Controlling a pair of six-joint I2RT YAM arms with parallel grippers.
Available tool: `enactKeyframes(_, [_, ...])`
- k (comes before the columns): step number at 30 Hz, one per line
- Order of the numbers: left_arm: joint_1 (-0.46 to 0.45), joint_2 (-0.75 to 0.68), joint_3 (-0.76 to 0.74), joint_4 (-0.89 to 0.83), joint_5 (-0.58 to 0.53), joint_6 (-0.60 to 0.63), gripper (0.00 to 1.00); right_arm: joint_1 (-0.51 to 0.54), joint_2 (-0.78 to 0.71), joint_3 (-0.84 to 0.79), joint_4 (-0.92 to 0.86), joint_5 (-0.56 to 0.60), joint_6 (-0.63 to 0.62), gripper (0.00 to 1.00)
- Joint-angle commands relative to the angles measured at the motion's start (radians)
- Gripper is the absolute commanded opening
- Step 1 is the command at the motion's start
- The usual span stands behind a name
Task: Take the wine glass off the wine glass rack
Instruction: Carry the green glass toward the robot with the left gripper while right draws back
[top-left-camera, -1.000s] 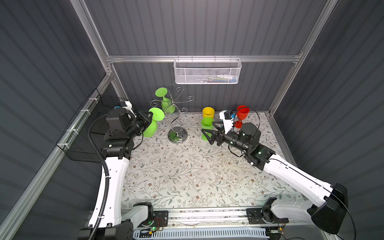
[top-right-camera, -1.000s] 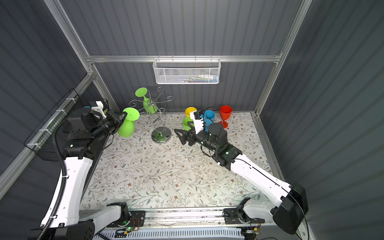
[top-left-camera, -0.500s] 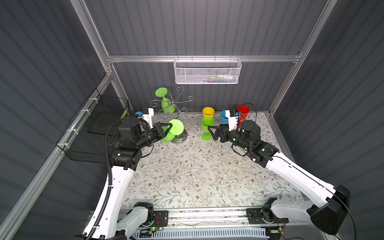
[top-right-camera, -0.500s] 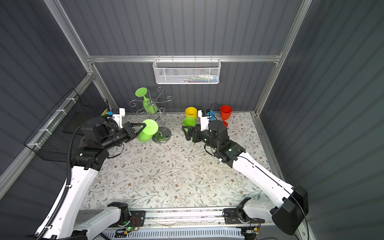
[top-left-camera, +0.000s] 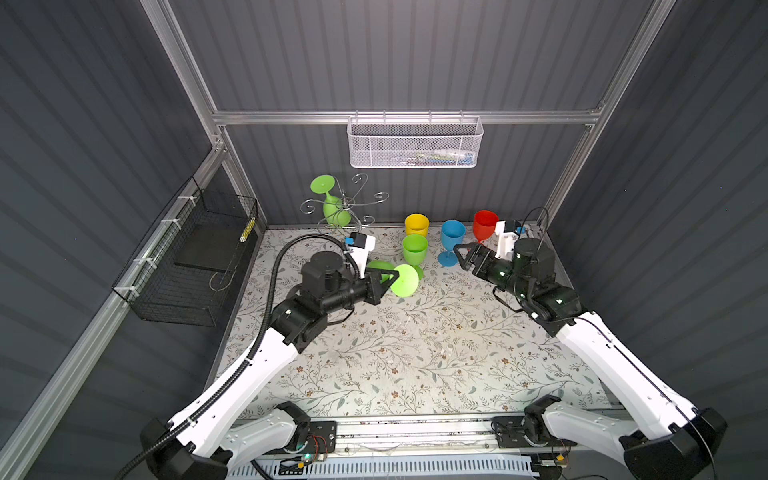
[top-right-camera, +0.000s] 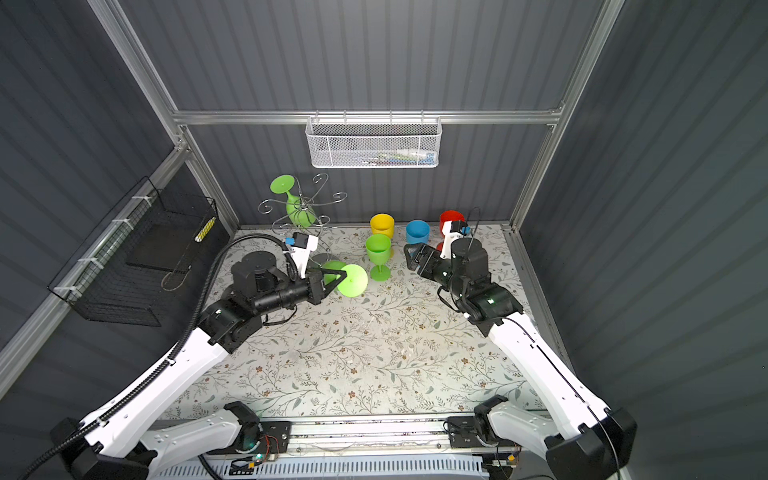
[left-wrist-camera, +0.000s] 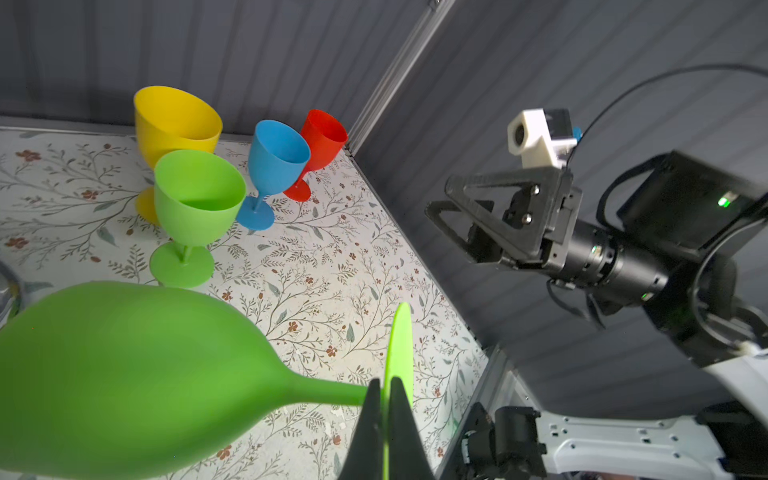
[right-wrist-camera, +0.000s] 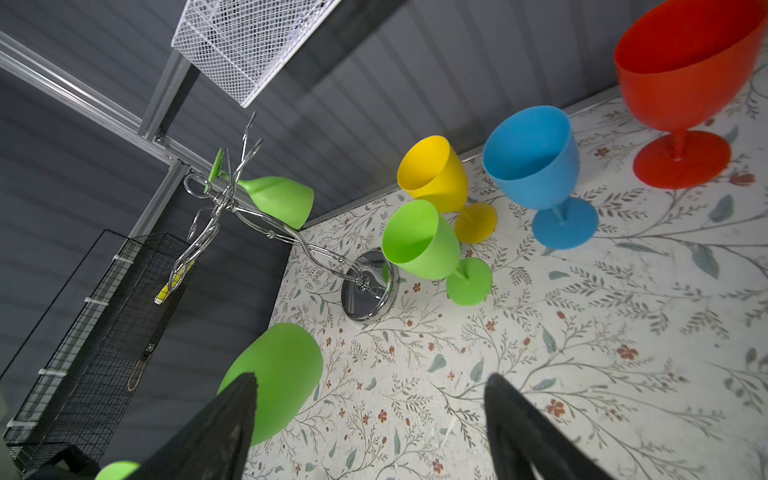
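Left tool (left-wrist-camera: 384, 381) pinches the wine glass (left-wrist-camera: 124, 374) by its foot rim, clearest in the left wrist view.

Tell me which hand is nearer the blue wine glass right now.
Right. The right hand, open, hovers high above and in front of the blue wine glass. The left hand, gripping the tipped green glass by its foot, is farther off, past the upright green glass.
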Motion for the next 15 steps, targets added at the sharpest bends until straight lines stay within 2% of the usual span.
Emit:
enactKeyframes(1, [-0.082,0.052,-0.017,0.088,-0.149,0.147,0.0,-0.04,-0.026,-0.003,-0.117,-0.018,0.074,0.85])
enactKeyframes(10, [-0.319,0.193,-0.039,0.283,-0.425,0.406,0.0,-0.117,-0.071,0.04,-0.311,-0.074,0.178,0.81])
enactKeyframes(15, [-0.411,0.259,-0.039,0.387,-0.573,0.529,0.0,-0.133,-0.073,0.067,-0.38,-0.103,0.24,0.78])
